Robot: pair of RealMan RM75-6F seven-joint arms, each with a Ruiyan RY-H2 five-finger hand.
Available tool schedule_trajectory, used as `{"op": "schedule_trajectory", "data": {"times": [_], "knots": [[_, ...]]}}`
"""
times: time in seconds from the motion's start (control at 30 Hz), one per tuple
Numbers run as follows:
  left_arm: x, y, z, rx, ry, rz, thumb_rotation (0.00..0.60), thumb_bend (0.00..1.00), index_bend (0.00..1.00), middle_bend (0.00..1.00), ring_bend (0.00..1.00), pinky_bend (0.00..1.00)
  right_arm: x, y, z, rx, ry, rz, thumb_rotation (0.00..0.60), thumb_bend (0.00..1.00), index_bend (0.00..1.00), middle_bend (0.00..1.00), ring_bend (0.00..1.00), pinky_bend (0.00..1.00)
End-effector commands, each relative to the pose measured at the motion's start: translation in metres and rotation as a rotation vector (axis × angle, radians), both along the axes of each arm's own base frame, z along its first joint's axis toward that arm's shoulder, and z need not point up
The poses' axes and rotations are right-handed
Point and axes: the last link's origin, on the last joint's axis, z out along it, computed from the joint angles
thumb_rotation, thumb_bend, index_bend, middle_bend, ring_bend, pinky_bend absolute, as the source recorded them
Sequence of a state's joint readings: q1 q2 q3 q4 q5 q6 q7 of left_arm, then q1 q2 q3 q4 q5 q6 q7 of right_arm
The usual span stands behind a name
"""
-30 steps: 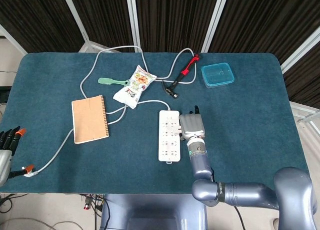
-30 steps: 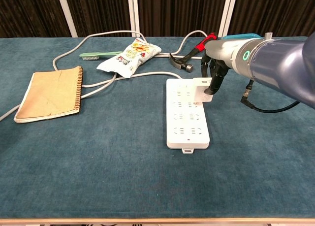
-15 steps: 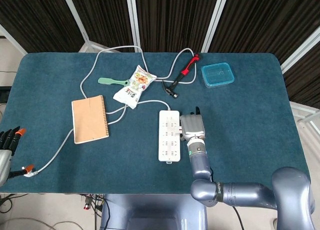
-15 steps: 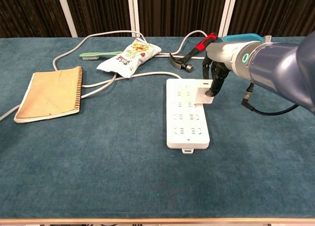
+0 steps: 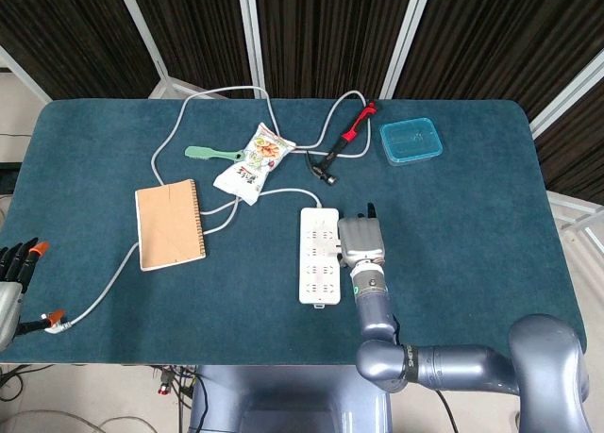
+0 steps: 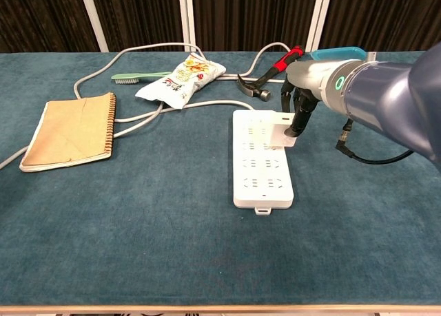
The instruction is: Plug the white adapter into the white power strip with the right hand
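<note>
The white power strip point(image 6: 260, 158) lies flat at mid-table, also seen from above as the power strip point(image 5: 319, 256). My right hand point(image 6: 301, 106) reaches down at the strip's far right corner, and its dark fingers hold the white adapter point(image 6: 281, 131). The adapter sits against the strip's upper right sockets; whether its pins are in I cannot tell. In the head view my right hand point(image 5: 360, 239) covers the adapter. My left hand point(image 5: 13, 273) hangs off the table's left edge with its fingers apart and nothing in it.
A tan notebook point(image 5: 170, 224) lies left of the strip. Behind it are a snack bag point(image 5: 253, 162), a green toothbrush point(image 5: 209, 153), a red-handled hammer point(image 5: 340, 142) and a blue container point(image 5: 411, 140). A grey cable point(image 5: 179, 122) loops across the back and left.
My right hand has shifted slightly left with the adapter, bringing it closer over the strip's right-hand sockets. The left hand has stayed put.
</note>
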State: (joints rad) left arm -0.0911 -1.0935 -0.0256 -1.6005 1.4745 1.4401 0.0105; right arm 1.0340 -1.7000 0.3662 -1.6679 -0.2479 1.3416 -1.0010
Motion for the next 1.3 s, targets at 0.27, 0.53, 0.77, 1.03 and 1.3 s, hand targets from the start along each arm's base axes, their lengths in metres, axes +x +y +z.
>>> {"op": "schedule_trajectory", "data": {"times": [0.27,0.53,0.77,1.03,1.3], "knots": [[0.0,0.0,0.0,-0.001,-0.001,0.0,0.6,0.0,0.0,0.0,0.0,0.0,0.001,0.001,-0.005,0.006,0.005,0.003,0.6,0.68,0.86,0.68,0.29,0.0],[0.0,0.0,0.001,-0.001,-0.006,0.001,0.6,0.0,0.0,0.0,0.0,0.0,0.002,0.0,-0.013,0.014,0.022,0.013,0.6,0.68,0.86,0.68,0.29,0.0],[0.0,0.0,0.001,-0.003,-0.009,0.0,0.6,0.0,0.0,0.0,0.0,0.0,0.005,-0.003,-0.016,0.011,0.03,0.018,0.6,0.68,0.86,0.68,0.29,0.0],[0.0,0.0,0.001,-0.006,-0.01,0.001,0.6,0.0,0.0,0.0,0.0,0.0,0.005,-0.001,-0.023,0.026,0.024,0.008,0.6,0.68,0.86,0.69,0.29,0.0],[0.0,0.0,0.001,-0.008,-0.011,0.004,0.6,0.0,0.0,0.0,0.0,0.0,0.004,0.002,-0.031,0.039,0.021,0.005,0.6,0.68,0.86,0.69,0.29,0.0]]}}
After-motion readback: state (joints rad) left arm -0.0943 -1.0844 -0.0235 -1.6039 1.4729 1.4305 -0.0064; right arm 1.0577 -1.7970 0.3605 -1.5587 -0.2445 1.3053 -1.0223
